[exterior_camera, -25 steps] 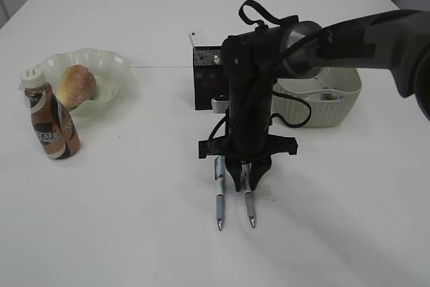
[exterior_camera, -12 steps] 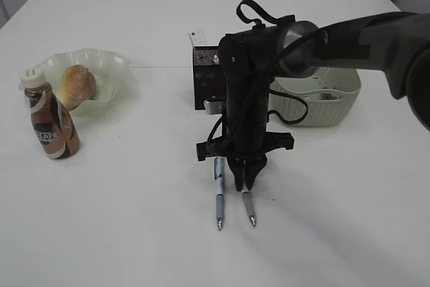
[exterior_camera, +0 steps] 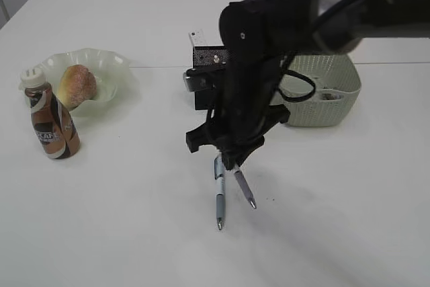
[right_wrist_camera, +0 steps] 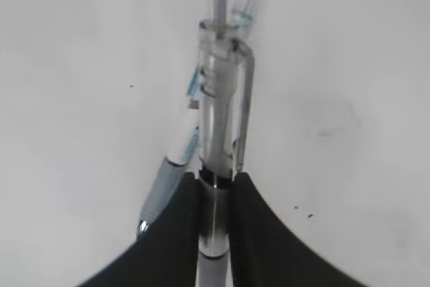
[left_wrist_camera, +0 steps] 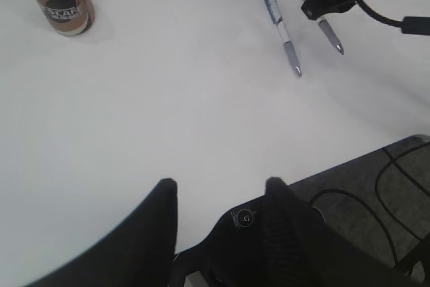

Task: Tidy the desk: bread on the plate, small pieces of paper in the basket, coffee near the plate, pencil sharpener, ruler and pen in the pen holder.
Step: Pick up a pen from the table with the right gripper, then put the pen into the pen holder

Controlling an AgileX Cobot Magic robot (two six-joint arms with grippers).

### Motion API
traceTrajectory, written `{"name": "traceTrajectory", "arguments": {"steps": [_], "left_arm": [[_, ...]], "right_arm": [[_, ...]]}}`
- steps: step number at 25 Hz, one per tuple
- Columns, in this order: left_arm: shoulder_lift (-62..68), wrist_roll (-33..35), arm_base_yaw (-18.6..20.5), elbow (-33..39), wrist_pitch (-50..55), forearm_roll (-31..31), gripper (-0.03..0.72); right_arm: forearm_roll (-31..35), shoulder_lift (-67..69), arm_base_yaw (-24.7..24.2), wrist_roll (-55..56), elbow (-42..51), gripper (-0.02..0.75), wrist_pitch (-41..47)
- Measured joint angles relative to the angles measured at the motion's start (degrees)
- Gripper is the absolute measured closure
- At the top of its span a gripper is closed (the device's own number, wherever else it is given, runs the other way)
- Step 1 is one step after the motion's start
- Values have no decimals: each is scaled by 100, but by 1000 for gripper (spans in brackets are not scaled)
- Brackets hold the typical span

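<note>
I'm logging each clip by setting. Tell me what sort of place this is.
Most likely a robot test bench staged as a desk: a plain white table, a black robot arm, and loose props like pens, a coffee bottle and a roll on a glass dish.

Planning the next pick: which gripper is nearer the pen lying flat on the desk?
Right. The right gripper hangs just beside that pen, clamping a second pen. The left gripper hovers open, well away.

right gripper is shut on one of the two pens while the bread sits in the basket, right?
Not quite. The right gripper is shut on one pen, but the bread sits on the green plate, not in the basket; the exterior view shows it.
</note>
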Motion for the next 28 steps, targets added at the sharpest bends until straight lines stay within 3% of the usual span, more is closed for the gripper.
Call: {"name": "traceTrajectory", "arguments": {"steps": [3,9,13,19,28], "left_arm": [[0,0,0,0,0,0,372],[0,-4,0,0,0,0,374],[0,-4,0,0,0,0,385],[0,-4,0,0,0,10,390],[0,-4,0,0,0,20,391]], "right_arm": [[34,-794,2,-267,1257,677,-1235],[34,-2425,2,-490,4216,678,-4851],[34,-2996,2,-503,5262,678,-6718],[64,-3038,2,-544,5418,678,-8703],[606,-2269,-97,-2178,3786,678,-9168]]}}
